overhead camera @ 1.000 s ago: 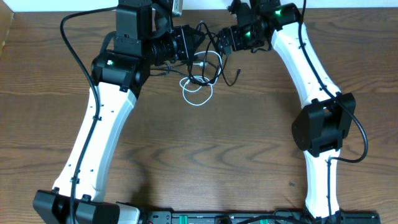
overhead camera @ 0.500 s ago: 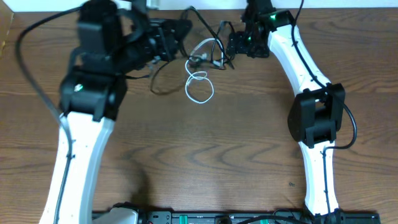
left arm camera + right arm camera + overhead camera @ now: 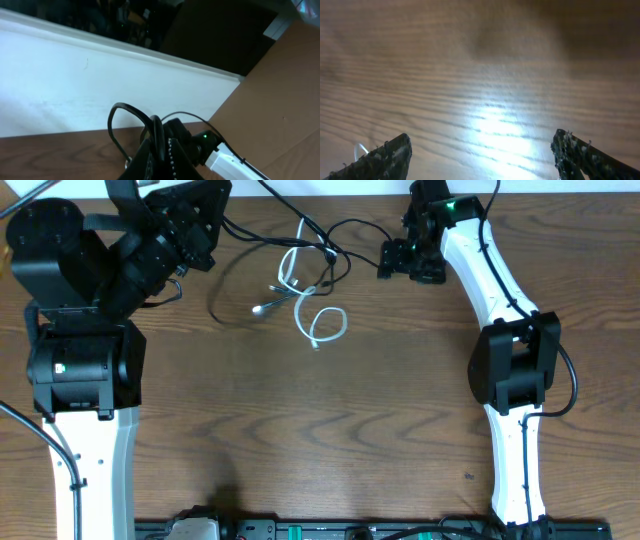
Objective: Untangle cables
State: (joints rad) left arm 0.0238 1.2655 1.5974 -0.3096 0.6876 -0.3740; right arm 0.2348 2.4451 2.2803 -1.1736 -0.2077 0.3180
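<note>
The left gripper (image 3: 161,150) is clamped shut on the black cable (image 3: 120,104), a loop of which arches up from between its fingers in the left wrist view. Overhead, this gripper sits at the far left of the table (image 3: 320,430). The black cable trails rightward from it into a loose tangle at the far middle, crossing the white cable (image 3: 325,325), whose loop lies on the near side. The right gripper (image 3: 480,160) stands wide open at the far right, near the tangle and gripping nothing, with wood grain showing between its fingers.
</note>
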